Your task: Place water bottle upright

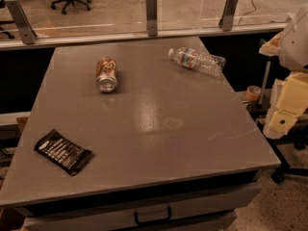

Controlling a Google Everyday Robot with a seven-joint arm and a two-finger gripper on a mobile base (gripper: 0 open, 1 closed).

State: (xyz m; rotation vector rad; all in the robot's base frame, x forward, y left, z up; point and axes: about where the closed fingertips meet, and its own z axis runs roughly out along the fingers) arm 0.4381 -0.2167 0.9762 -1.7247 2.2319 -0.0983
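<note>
Camera view: the water bottle lies sideways, far right; the gripper, right of the table, open and empty, should grasp it mid-body, then tilt.

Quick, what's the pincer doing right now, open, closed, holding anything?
Pincer: right of the grey table, open, holding nothing; the clear ribbed plastic water bottle lies apart on it.

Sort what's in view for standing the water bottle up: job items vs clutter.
Job: water bottle, lying on its side, far right of the table; gripper, beyond the table's right edge, apart from the bottle.
Lying about: can, on its side, far left of centre; black packet, flat, near left corner.
</note>
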